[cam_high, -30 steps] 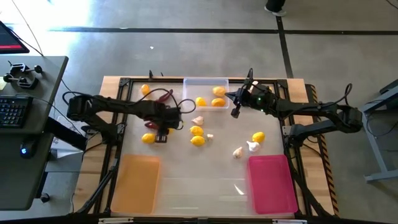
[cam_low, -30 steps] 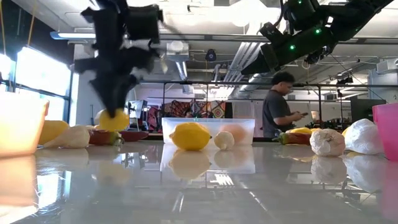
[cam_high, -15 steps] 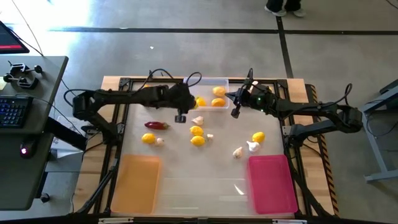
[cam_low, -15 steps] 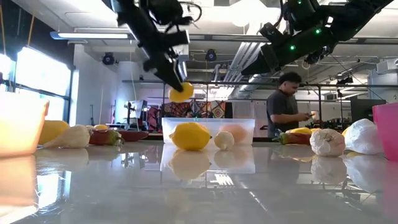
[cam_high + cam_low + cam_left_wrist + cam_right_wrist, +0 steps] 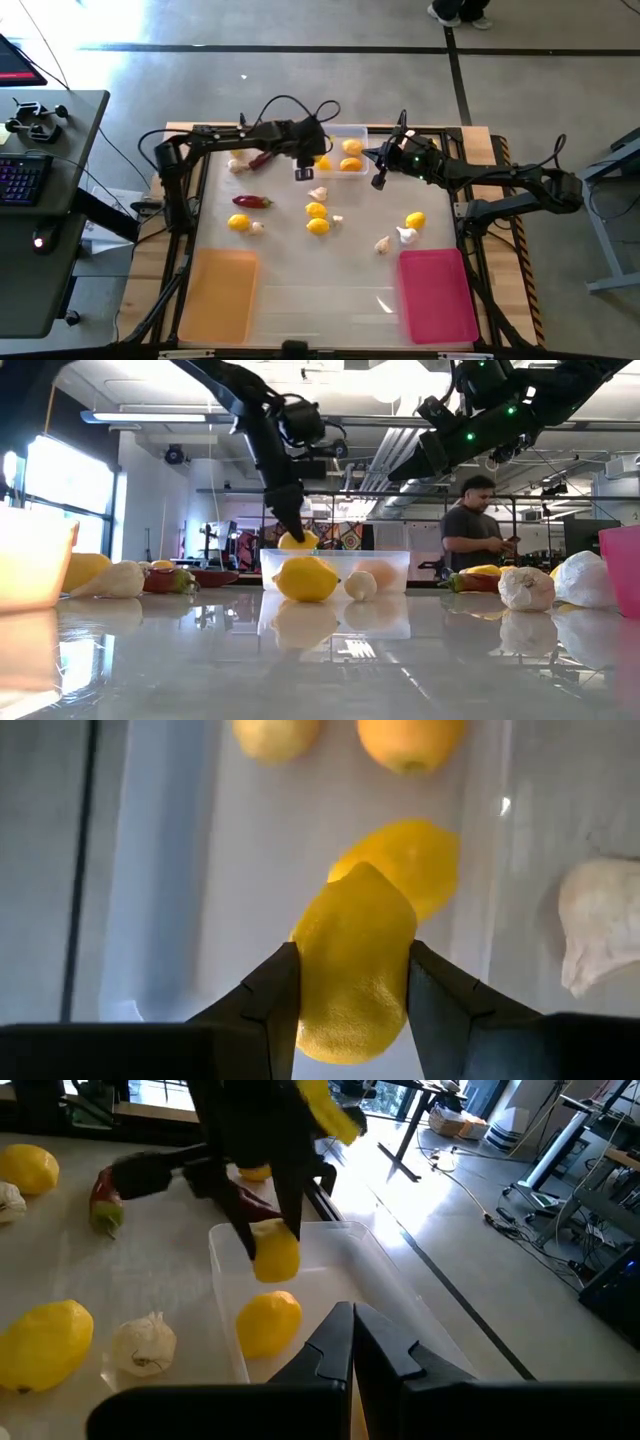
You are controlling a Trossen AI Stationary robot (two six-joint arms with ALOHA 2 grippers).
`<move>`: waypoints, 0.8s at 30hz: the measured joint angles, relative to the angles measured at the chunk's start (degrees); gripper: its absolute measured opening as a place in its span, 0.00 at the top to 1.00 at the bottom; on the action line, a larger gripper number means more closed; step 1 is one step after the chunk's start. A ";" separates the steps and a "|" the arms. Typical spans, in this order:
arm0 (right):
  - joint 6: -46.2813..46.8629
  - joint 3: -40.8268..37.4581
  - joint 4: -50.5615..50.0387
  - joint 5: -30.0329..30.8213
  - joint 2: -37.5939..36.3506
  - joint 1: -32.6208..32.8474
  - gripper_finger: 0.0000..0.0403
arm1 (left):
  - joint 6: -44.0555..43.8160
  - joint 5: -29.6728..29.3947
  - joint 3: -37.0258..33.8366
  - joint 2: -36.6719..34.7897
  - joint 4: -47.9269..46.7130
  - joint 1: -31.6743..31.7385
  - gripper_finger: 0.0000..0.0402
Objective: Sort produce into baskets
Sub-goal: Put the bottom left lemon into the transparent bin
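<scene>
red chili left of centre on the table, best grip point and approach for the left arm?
Grip the red chili at mid-body, coming straight down, fingers closing across its narrow width. It lies flat and alone on the table, long axis roughly left-right in the high view, so the mid-body looks the most stable hold. The left gripper is busy now, holding a lemon over the clear tray.

Your left wrist view cuts off the garlic bulb [image 5: 603, 925] at its edge; the held lemon [image 5: 352, 965] partly hides another lemon [image 5: 415, 860].
</scene>
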 joint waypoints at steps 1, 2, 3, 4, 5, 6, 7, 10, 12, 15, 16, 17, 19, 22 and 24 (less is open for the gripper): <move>-0.01 0.00 -0.02 -0.01 0.00 0.00 1.00 | -0.32 0.01 1.33 0.95 -1.83 0.15 0.68; -0.01 0.00 -0.04 -0.01 0.02 -0.01 1.00 | -0.67 0.01 2.47 1.92 -3.56 0.18 0.68; 0.00 0.00 -0.02 0.01 0.02 0.00 1.00 | -1.00 0.02 3.32 2.71 -5.12 0.19 0.68; 0.00 0.00 -0.05 -0.01 0.02 0.00 1.00 | -1.28 0.03 4.04 3.53 -6.37 0.34 0.68; -0.02 0.00 -0.11 -0.01 0.00 0.00 1.00 | -1.45 0.07 4.57 4.06 -7.03 0.47 0.68; -0.04 0.00 -0.15 -0.01 0.02 0.00 1.00 | -1.73 0.13 4.95 4.59 -7.46 0.59 0.68; -0.10 0.00 -0.19 0.01 0.02 0.00 1.00 | -1.74 0.19 5.03 4.99 -7.63 0.69 0.68; -0.88 0.00 -0.22 -0.01 0.02 -0.01 1.00 | -1.75 0.36 5.06 6.17 -7.71 0.80 0.68; -1.17 0.00 -0.24 -0.01 0.01 0.00 1.00 | -1.76 0.49 5.04 6.50 -6.96 0.82 0.68; -1.36 0.00 -0.22 -0.01 0.02 0.00 1.00 | -1.36 2.69 5.06 6.43 -5.60 0.75 0.68; -1.36 0.00 -0.24 -0.01 0.02 0.00 1.00 | -1.35 4.11 5.06 6.43 -5.12 0.75 0.68; -1.36 0.00 -0.24 -0.01 0.02 0.00 1.00 | -1.35 5.29 5.06 6.47 -4.84 0.75 0.68; -1.36 0.00 -0.22 -0.01 0.02 -0.01 1.00 | -1.35 6.41 5.06 6.48 -4.37 0.73 0.68; -1.36 0.00 -0.22 0.00 0.02 0.00 1.00 | -1.37 6.43 5.06 6.48 -3.16 0.71 0.68; -1.33 0.00 -0.22 -0.01 0.02 0.00 1.00 | -1.74 6.61 5.06 6.48 -2.34 0.71 0.68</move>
